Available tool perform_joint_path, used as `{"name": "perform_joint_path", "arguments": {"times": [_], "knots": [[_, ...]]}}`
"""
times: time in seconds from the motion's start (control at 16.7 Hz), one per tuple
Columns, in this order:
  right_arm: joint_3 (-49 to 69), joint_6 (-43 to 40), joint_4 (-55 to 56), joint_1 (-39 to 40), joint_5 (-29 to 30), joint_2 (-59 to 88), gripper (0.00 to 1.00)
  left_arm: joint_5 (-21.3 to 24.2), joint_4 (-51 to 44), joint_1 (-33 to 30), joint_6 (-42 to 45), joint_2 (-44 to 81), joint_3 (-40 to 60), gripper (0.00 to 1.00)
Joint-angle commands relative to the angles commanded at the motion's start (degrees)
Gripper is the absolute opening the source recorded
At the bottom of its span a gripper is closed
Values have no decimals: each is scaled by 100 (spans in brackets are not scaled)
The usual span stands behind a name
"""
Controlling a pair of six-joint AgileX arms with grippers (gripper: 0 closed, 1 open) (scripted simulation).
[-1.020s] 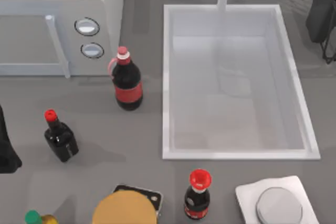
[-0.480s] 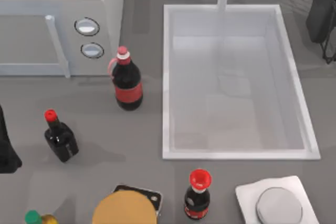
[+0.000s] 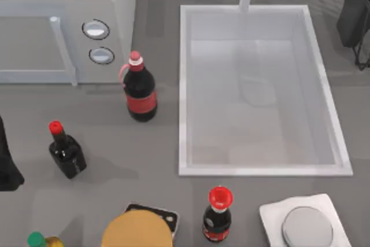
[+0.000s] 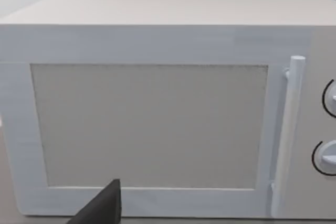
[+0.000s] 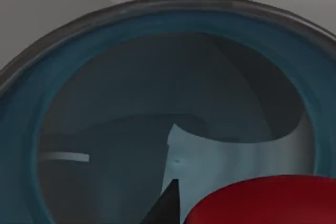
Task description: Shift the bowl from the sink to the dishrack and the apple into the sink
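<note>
Right wrist camera looks straight down into bowl [image 5: 105, 129]: deep, glossy blue inside wall, thin darker rim curving across upper part of picture, grey surface beyond rim. Bowl's floor shaded grey, with pale reflective patch toward middle. Red rounded thing, apple [image 5: 262, 203], lies at picture's lower edge, inside bowl's outline; whether it touches bowl's floor cannot tell. Dark pointed tip of right gripper finger [image 5: 165, 208] pokes up just beside apple; second finger unseen
</note>
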Motion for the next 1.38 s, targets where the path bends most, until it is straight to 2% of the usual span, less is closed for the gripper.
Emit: {"name": "perform_joint_path", "arguments": {"times": [0.3,0.72,1.02,1.38], "knots": [[798,-14,-1359,-8,-1,-429,0,0,0,0,0,0,0,100],[914,7,-1440,33,15,-524,0,0,0,0,0,0,0,100],[752,181,-239,603,415,-361,0,0,0,0,0,0,0,100],[309,620,2723,1989,1361,-61,0,0,0,0,0,0,0,100]]}}
